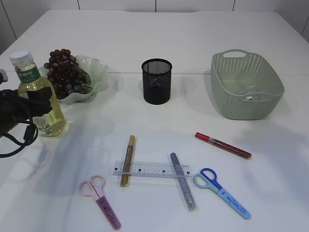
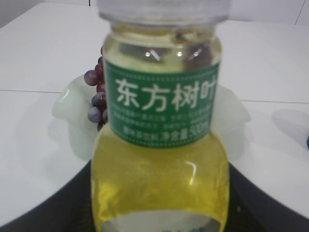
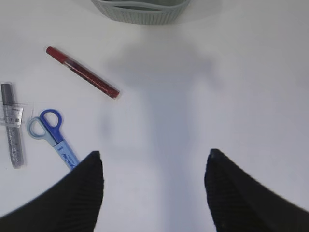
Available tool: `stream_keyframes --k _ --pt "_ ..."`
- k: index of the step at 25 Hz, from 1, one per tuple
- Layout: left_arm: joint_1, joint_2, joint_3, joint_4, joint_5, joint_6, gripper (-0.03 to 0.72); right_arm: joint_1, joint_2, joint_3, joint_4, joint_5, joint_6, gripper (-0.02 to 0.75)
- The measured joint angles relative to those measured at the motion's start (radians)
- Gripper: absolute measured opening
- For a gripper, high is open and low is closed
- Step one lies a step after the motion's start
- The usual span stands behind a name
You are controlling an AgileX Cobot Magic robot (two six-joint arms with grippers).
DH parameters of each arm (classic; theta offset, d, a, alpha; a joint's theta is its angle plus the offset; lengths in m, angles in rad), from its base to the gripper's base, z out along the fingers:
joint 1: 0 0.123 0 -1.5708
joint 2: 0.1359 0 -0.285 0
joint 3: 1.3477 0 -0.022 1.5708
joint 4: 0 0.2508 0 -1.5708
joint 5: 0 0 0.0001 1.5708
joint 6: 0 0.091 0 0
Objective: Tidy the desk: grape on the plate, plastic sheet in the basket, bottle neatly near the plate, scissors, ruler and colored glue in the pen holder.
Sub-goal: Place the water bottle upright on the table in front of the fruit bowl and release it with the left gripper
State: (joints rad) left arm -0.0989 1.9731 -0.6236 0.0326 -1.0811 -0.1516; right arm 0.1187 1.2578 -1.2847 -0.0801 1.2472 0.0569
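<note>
My left gripper (image 2: pixel 159 203) is shut on the yellow bottle (image 1: pixel 36 92), which stands upright just left of the pale green plate (image 1: pixel 99 72). The grape (image 1: pixel 64 73) bunch lies on that plate. The clear ruler (image 1: pixel 152 169) lies at the front, across a gold glue (image 1: pixel 128 160) and a silver glue (image 1: pixel 182 181). A red glue (image 3: pixel 82 71) lies to the right. Pink scissors (image 1: pixel 100 194) and blue scissors (image 3: pixel 50 135) lie near the front edge. My right gripper (image 3: pixel 153 157) hangs open over bare table. The plastic sheet (image 1: pixel 249 93) sits in the basket (image 1: pixel 231 72).
The black mesh pen holder (image 1: pixel 157 81) stands upright in the middle, between plate and basket. Black cables of the left arm (image 1: pixel 17 128) hang at the left edge. The right arm does not show in the exterior view.
</note>
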Motion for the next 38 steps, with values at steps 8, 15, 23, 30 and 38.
stream_keyframes --k 8,15,23,30,38 --pt "0.0 0.0 0.0 0.0 -0.002 0.0 0.48 0.0 0.0 0.0 0.0 0.0 0.0 0.512" --pt "0.0 0.0 -0.006 0.002 -0.053 0.0 0.637 0.0 0.0 0.0 -0.002 0.0 0.0 0.512" --pt "0.0 -0.028 -0.008 0.002 -0.059 0.0 0.619 0.0 0.0 0.0 -0.002 0.0 -0.002 0.512" --pt "0.0 -0.184 -0.008 0.013 -0.036 0.0 0.585 0.0 0.0 0.0 -0.002 0.0 -0.002 0.512" --pt "0.0 -0.435 -0.007 0.014 0.305 0.001 0.582 0.0 0.0 0.0 -0.002 0.0 -0.002 0.512"
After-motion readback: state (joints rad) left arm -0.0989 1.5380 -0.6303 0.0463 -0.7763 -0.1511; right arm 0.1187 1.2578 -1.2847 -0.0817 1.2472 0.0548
